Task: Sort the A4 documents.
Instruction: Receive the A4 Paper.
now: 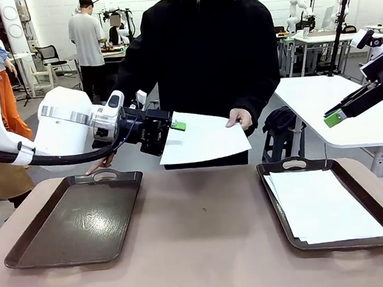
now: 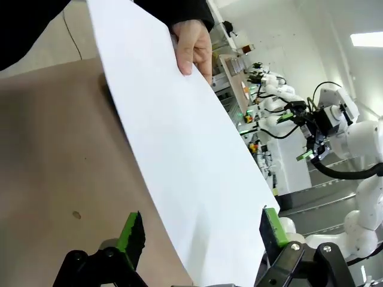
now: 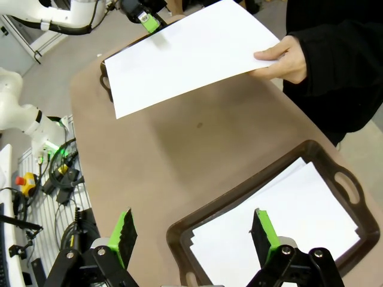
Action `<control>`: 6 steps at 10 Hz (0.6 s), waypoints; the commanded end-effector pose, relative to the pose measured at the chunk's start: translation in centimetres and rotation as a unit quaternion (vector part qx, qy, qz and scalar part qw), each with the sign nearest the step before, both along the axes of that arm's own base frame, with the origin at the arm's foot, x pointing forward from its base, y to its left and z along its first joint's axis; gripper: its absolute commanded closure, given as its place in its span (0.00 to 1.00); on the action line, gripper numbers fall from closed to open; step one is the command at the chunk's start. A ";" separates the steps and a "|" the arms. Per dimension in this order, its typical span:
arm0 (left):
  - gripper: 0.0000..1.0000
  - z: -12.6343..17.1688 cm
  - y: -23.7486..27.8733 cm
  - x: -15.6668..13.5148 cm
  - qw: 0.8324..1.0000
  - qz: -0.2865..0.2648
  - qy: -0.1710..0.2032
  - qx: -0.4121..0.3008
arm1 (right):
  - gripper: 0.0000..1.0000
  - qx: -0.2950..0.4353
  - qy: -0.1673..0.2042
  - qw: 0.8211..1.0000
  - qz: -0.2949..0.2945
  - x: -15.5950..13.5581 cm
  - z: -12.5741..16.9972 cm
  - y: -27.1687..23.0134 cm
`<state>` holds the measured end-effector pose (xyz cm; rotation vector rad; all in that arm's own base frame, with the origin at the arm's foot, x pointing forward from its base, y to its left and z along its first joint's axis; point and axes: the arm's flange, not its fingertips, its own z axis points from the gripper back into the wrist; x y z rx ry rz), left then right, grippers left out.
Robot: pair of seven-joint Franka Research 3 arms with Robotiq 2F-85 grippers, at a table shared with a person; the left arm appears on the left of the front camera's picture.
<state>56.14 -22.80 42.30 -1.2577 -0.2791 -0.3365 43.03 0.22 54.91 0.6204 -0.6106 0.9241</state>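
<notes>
A person across the table holds out one white A4 sheet (image 1: 204, 139) by its right edge with a hand (image 1: 240, 118). My left gripper (image 1: 175, 128) is at the sheet's left edge. In the left wrist view the sheet (image 2: 191, 161) runs between the green pads of the left gripper (image 2: 202, 222), whose jaws stand wide apart, not pressing it. A stack of A4 documents (image 1: 323, 205) lies in the right tray (image 1: 279, 209). My right gripper (image 1: 335, 117) hangs open at the far right; in its wrist view the right gripper (image 3: 192, 222) is above that stack (image 3: 281, 215).
A dark handled tray (image 1: 25, 251) with nothing in it lies on the left of the brown table. The person's other hand (image 1: 99, 166) rests by its far handle. White tables and other people stand farther back.
</notes>
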 end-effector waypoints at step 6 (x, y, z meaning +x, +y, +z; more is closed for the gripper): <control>0.40 -0.8 0.3 0.5 0.999 0.023 0.042 -0.021 | 0.00 0.005 0.000 1.000 0.001 0.0 0.0 0.1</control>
